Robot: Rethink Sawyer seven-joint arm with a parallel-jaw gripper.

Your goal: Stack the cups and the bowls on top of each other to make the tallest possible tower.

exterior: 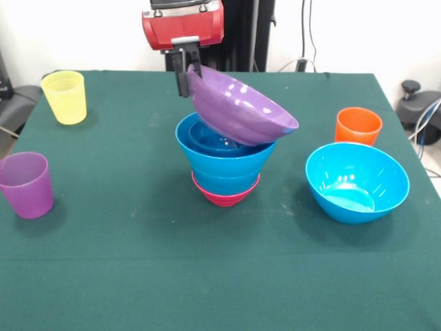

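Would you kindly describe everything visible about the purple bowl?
The purple bowl is wide, shallow and round, of glossy plastic with faint ribs around its outside and bright reflections. It is steeply tilted, opening turned up and toward the right, its raised rim at the gripper, whose black fingers close on that rim. Its low side rests on the rim of the top blue bowl of the tower, mid-table. It is not seated level.

Three cups on show: one yellow cup (pixel 65 96), one purple cup (pixel 26 184), one orange cup (pixel 358 126). Bowls now, and I count five: one purple bowl (pixel 241 107), one magenta bowl (pixel 226 196), and three blue: two stacked (pixel 224 165) (pixel 210 138), one loose (pixel 357 182).
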